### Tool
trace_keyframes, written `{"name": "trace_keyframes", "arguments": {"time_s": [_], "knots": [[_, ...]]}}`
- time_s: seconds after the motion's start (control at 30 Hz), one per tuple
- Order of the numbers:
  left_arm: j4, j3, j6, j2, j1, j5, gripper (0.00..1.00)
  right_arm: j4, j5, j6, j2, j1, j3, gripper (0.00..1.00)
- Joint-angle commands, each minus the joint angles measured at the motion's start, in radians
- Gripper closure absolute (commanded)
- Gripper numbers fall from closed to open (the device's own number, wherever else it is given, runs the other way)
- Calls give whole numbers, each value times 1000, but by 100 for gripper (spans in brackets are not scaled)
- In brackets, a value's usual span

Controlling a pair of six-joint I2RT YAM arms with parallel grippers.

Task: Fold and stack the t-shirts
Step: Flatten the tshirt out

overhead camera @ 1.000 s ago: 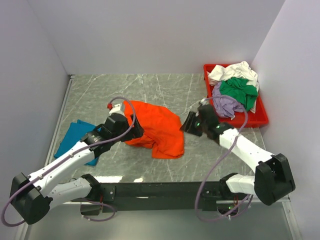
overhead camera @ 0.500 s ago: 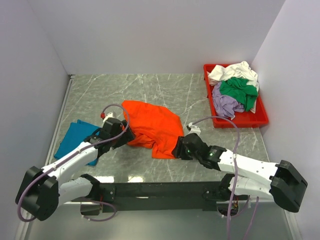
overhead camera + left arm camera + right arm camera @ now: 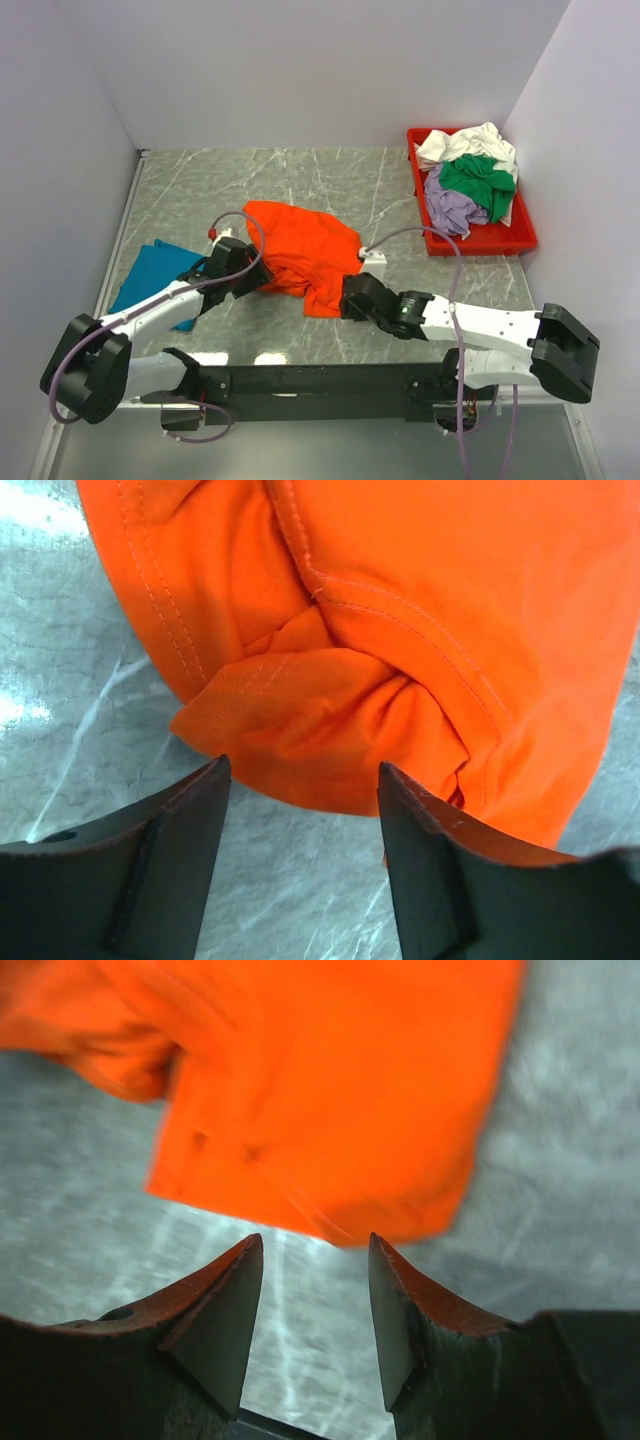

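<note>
Swung down from close by on the right, the right claw (image 3: 346, 297) sits open at the orange t-shirt (image 3: 312, 250) near hem; the left claw (image 3: 253, 276), narrowing but empty, faces its left edge, so a two-handed grasp looks close.

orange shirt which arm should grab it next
Left, likely: the left claw is open around the bunched edge of the orange shirt; the right claw is open just at the hem.

Bright even light; motion blur in right wrist view

Right claw (image 3: 315, 1245) swung down to orange t-shirt (image 3: 305, 255); left claw (image 3: 300, 775) seemingly narrowing.
</note>
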Motion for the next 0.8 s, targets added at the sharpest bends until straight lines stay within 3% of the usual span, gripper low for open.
{"name": "trace_keyframes", "arguments": {"time_s": [0.0,0.17,0.37,0.6,0.73,0.77], "knots": [[56,-4,-14,30,2,2,35,45,81,-118,40,23,122,46],[75,13,-10,71,2,-6,39,66,61,-256,216,48,235,46],[68,67,3,134,2,-32,58,30,101,-335,430,80,360,46],[44,96,15,128,5,-53,80,14,179,-353,551,80,426,45],[21,114,29,122,13,-64,88,-6,211,-362,614,77,463,50],[7,122,32,119,16,-70,90,-15,221,-361,629,74,470,61]]}}
